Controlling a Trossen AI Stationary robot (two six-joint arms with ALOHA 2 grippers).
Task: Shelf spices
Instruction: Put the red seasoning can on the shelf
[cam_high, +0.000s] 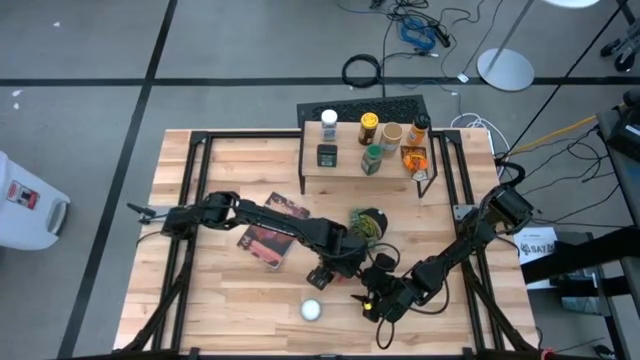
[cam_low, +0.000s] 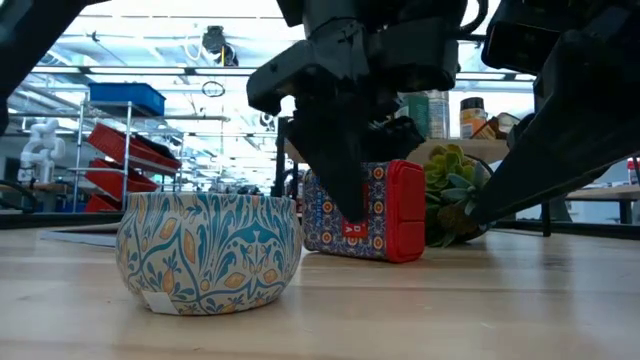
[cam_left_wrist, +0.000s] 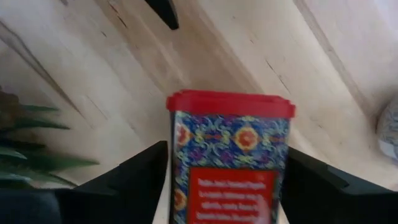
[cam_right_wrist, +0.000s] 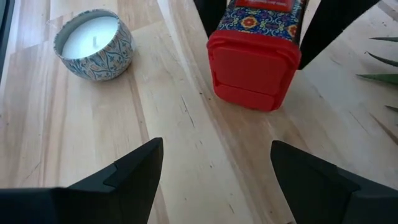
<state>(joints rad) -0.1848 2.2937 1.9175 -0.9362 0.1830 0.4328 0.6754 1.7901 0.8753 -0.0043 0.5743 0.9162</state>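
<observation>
Left pincer (cam_left_wrist: 224, 186): we have its fingers set either side of the red-lidded patterned spice tin (cam_left_wrist: 229, 155), which lies on its side on the worktop (cam_high: 200, 300) just beside the potted succulent (cam_high: 368, 222); whether it already grips, we cannot tell. Right pincer (cam_right_wrist: 214, 180): spread wide, empty, facing the tin's red lid. Candle tin (cam_high: 312, 310): near the front edge, apart. Shelf (cam_high: 340, 172): at the far side, already carrying six containers and a packet. We judge the task nearly complete; this tin remains to be shelved.
</observation>
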